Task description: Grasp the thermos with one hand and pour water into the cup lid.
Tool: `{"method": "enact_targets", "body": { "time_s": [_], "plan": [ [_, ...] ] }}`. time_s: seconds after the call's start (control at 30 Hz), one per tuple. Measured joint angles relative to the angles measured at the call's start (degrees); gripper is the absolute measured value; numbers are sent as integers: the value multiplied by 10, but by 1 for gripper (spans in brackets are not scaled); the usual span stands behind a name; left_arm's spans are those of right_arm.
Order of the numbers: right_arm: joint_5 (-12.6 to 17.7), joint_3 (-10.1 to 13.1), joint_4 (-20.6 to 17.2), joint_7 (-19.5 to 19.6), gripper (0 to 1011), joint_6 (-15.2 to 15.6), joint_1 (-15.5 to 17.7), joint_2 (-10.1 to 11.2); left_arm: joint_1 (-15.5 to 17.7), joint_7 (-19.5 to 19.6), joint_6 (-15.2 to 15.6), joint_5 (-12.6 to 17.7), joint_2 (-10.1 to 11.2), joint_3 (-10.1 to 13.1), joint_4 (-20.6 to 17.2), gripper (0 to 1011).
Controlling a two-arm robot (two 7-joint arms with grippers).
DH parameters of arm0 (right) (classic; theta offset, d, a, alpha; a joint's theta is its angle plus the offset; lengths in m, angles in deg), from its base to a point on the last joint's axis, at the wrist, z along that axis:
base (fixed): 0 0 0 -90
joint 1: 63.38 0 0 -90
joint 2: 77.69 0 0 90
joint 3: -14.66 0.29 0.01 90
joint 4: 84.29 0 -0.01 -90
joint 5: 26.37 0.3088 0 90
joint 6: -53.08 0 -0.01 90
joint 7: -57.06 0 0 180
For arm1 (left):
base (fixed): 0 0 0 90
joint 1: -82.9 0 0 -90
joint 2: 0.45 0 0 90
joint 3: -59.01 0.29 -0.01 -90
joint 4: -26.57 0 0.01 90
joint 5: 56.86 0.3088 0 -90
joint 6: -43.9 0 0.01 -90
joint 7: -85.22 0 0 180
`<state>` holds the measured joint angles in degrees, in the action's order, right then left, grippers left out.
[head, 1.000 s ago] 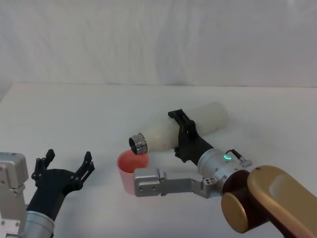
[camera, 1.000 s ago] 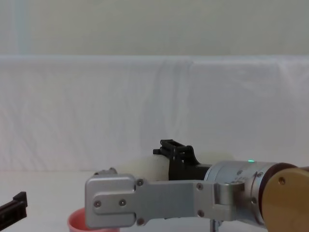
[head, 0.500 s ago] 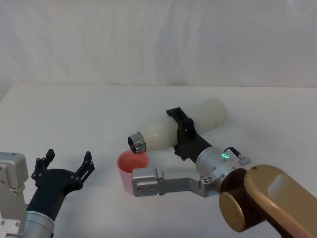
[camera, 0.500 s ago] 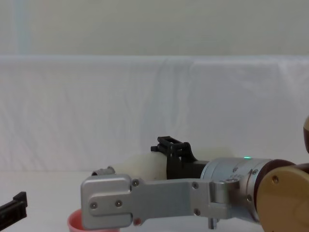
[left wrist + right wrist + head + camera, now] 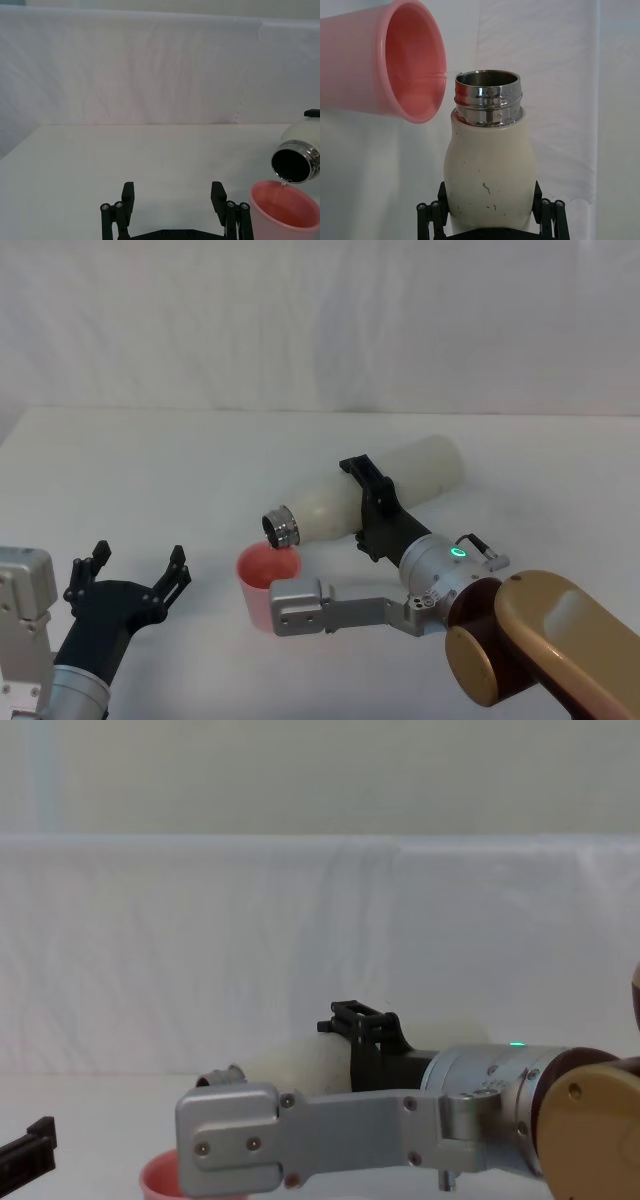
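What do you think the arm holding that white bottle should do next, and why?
Probably hold the tilt steady a little longer. The right gripper clamps the thermos nearly on its side, its steel neck just above the cup lid's rim, and a thin thread of water runs from the mouth into the cup. The left gripper sits open, off to the left of the cup.

A white table (image 5: 180, 470) stood before a white cloth backdrop (image 5: 320, 320), lightly creased; above it ran a plain pale wall (image 5: 320, 770).
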<state>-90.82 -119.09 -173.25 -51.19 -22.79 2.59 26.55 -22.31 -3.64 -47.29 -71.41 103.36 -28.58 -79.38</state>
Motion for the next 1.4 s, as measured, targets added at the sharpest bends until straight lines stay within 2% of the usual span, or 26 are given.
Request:
{"method": "enact_targets", "body": {
  "time_s": [1.4],
  "plan": [
    [-12, -5, 5, 2, 957, -1, -6, 2, 0, 0, 0, 0, 0, 0, 0, 1001]
  ]
}}
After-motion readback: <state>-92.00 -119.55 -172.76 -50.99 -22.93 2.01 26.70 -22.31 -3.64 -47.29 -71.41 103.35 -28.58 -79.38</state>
